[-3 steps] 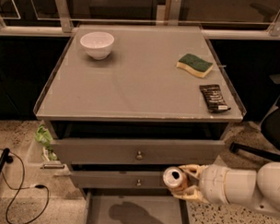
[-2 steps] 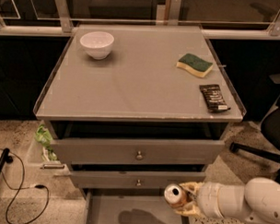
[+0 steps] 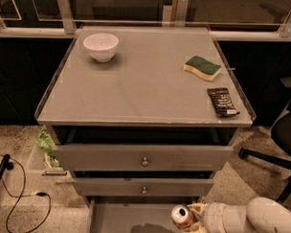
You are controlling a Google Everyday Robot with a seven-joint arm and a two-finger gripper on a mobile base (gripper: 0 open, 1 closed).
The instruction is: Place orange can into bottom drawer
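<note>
The orange can (image 3: 181, 216) shows its silver top with pull-tab at the bottom of the camera view, tilted toward the camera. My gripper (image 3: 193, 220) is shut on the orange can, with the white arm (image 3: 249, 221) coming in from the lower right. The can hangs over the open bottom drawer (image 3: 118, 222), above the right part of its flat grey floor, where a dark shadow lies. The drawer's front is cut off by the lower edge of the view.
The cabinet's two upper drawers (image 3: 144, 159) with round knobs stand slightly pulled out above the can. On the cabinet top (image 3: 137, 84) lie a white bowl (image 3: 100, 46), a green-yellow sponge (image 3: 202, 67) and a dark snack packet (image 3: 222, 102). A chair base (image 3: 271, 156) is at right, cables (image 3: 18, 200) at left.
My gripper has carried the can downward, from beside the middle drawer's front to just over the bottom drawer's floor.
</note>
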